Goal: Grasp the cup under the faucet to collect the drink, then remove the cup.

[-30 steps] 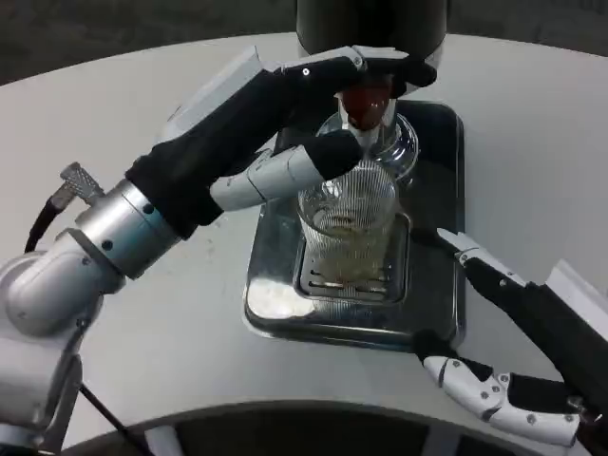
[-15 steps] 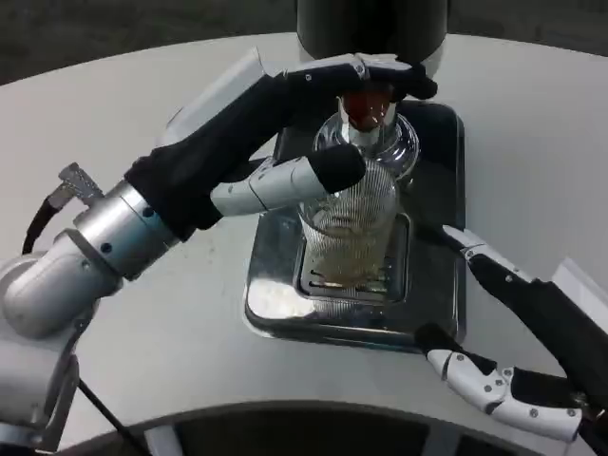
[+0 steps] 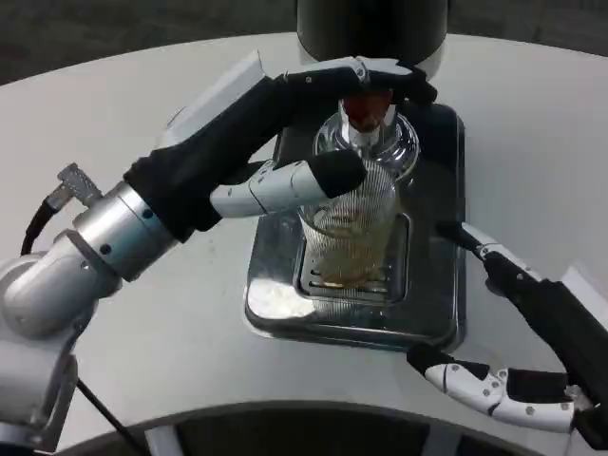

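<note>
On the white round table [image 3: 114,114], a shiny tray [image 3: 432,285] holds the cup [image 3: 350,228] under the faucet [image 3: 361,119]. The left hand [image 3: 285,133] is at the faucet. The right hand [image 3: 513,332] is spread wide.

cup [image 3: 348,228]: clear, fine vertical ribs, amber drink | tray [image 3: 443,285]: shiny silver | faucet [image 3: 362,114]: red tip | surface [image 3: 114,114]: white | dispenser [image 3: 370,28]: black

White round table [image 3: 114,95], shiny steel drip tray [image 3: 275,304] with slotted grate [image 3: 328,282], dark floor beyond
</note>
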`<state>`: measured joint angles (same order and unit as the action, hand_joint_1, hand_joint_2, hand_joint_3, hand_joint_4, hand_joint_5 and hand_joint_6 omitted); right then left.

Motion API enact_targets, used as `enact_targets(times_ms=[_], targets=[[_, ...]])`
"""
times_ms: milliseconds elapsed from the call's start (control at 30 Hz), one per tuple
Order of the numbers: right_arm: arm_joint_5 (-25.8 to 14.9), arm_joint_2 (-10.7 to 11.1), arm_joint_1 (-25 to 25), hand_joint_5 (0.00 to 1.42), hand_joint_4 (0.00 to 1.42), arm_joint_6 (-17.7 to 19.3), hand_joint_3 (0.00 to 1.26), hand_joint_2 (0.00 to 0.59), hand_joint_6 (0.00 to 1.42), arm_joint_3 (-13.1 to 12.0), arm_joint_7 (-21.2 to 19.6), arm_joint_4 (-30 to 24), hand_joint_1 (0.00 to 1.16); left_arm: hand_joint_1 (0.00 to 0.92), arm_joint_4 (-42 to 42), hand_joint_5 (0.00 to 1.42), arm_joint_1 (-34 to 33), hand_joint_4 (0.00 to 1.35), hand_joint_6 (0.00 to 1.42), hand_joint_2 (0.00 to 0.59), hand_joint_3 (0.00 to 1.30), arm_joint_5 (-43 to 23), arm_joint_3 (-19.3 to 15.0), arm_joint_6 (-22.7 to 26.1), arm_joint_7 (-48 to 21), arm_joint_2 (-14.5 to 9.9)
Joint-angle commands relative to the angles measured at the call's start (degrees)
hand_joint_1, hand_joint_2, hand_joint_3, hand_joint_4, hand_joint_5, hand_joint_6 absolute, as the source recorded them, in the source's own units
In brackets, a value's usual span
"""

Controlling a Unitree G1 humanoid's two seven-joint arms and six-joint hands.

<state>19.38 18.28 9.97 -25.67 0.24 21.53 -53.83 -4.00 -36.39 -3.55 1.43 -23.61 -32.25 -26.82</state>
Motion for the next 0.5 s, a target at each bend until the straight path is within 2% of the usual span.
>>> enact_targets(times_ms=[33,100,233,367,500], targets=[[1.4,-0.7,-0.2,0.00,0.04,4.6,0.08,0.242,0.06,1.6,-3.8,3.2,0.88,0.000,-1.4,0.26,2.1,0.22,0.16,0.041,0.37,2.0,1.2,0.5,-1.2,-1.2],[1.7,-0.9,-0.6,0.00,0.04,6.0,0.08,0.229,0.09,1.9,-5.2,4.7,0.89,0.000,-1.3,0.26,2.1,0.22,0.16,0.041,0.37,2.0,1.2,0.6,-1.0,-1.2],[2.2,-2.7,-1.3,0.02,0.05,10.1,0.07,0.202,0.12,1.8,-9.7,8.3,0.90,0.000,-1.3,0.26,2.1,0.22,0.16,0.041,0.37,2.1,1.3,0.7,-0.9,-1.1],[1.1,-4.4,-1.7,0.03,0.05,13.8,0.07,0.182,0.13,1.7,-12.9,11.7,0.92,0.000,-1.2,0.26,2.1,0.22,0.16,0.041,0.37,2.2,1.5,0.9,-0.7,-1.1],[-1.9,-8.0,-1.9,0.01,0.01,18.8,0.05,0.165,0.14,2.2,-16.3,17.1,0.93,0.000,-1.2,0.26,2.1,0.22,0.16,0.041,0.37,2.2,1.6,1.0,-0.6,-1.0]])
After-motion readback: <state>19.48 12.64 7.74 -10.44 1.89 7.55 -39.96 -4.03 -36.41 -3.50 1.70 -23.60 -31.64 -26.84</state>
